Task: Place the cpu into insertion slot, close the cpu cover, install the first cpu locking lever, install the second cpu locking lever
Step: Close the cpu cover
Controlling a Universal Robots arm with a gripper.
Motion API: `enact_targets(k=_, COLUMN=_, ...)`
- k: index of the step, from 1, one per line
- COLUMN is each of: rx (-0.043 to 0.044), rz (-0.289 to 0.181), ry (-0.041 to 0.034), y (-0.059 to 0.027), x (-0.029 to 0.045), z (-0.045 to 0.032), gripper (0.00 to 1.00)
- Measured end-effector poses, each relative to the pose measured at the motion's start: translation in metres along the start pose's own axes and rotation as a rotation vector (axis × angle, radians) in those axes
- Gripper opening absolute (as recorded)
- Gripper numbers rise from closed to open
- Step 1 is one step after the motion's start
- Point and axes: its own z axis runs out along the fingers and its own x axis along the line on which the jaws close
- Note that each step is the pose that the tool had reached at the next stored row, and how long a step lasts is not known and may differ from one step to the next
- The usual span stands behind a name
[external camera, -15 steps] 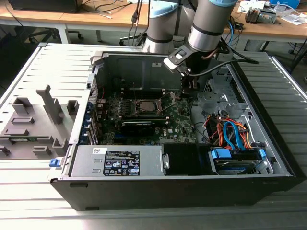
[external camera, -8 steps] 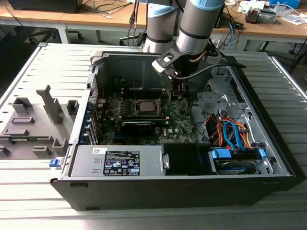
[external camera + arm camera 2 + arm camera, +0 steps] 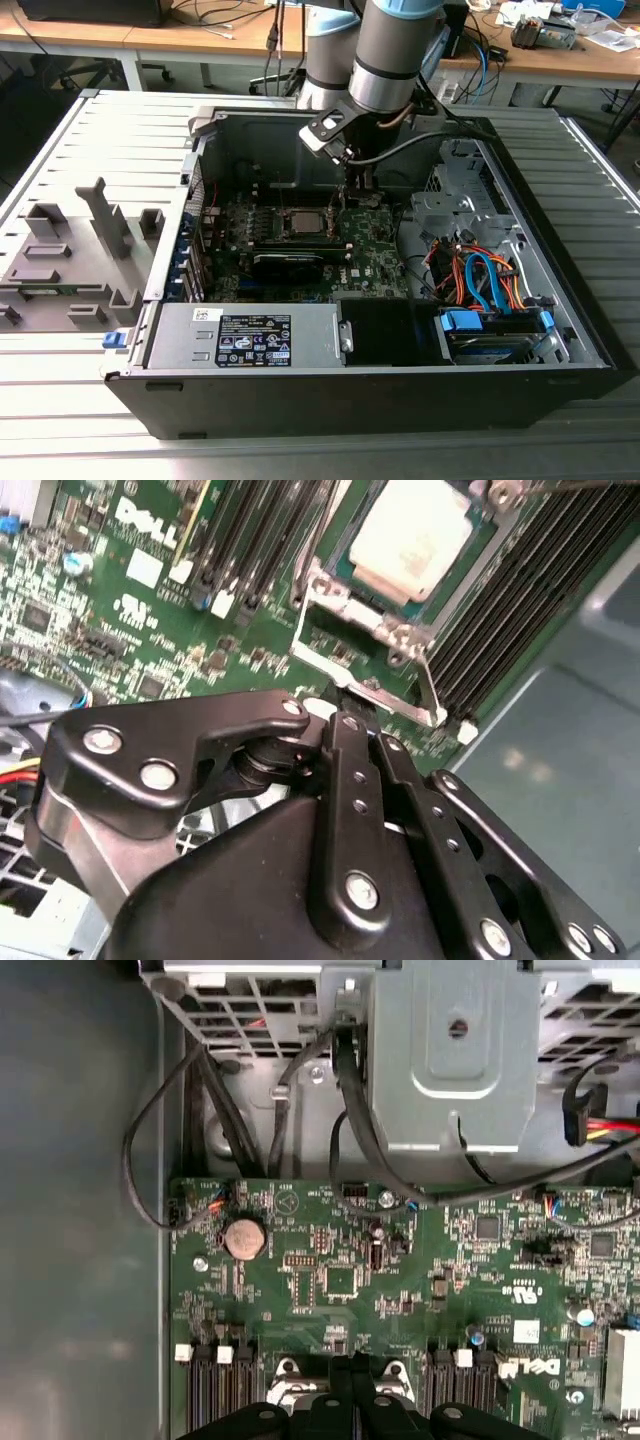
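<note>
At the socket inside the open case (image 3: pixel 590 330): one gripper (image 3: pixel 340 705), fingers drawn together, tips at the free edge of the cpu cover (image 3: pixel 350 605). Whether they pinch that edge cannot be told. One cpu cover, swung open off the socket, green board visible through its window. One cpu (image 3: pixel 412 535), pale face up, seated in the insertion slot (image 3: pixel 343 562), uncovered. Two memory-slot banks flank the slot: one (image 3: pixel 255 530), the other (image 3: pixel 535 590). One coin cell (image 3: pixel 245 1238) near the board's edge. Bare case wall (image 3: pixel 80 1210) runs along that edge, close beside the board. Drive cage (image 3: pixel 455 1060) and black cables (image 3: pixel 360 1130) crowd the adjoining edge. The case sits on a slatted tabletop (image 3: pixel 60 420). One grey fixture (image 3: pixel 70 260) lies on the exterior view's left.
</note>
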Motion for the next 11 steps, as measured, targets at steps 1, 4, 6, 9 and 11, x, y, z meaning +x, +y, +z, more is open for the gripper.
enact_targets(k=1, rx=-0.0012, rz=0.000, ry=0.0001, y=-0.0045, x=0.0001, z=0.0005, gripper=0.11)
enact_targets(k=4, rx=-0.0053, rz=0.000, ry=-0.0003, y=-0.0234, x=0.0005, z=0.0042, gripper=0.11)
enact_targets(k=6, rx=-0.0058, rz=0.000, ry=-0.0003, y=-0.0348, x=0.0008, z=0.0083, gripper=0.11)
enact_targets(k=9, rx=-0.0058, rz=-0.015, ry=-0.0012, y=-0.0413, x=0.0009, z=0.0145, gripper=0.11)
enact_targets(k=11, rx=-0.0058, rz=-0.032, ry=-0.0023, y=-0.0439, x=0.0010, z=0.0191, gripper=0.11)
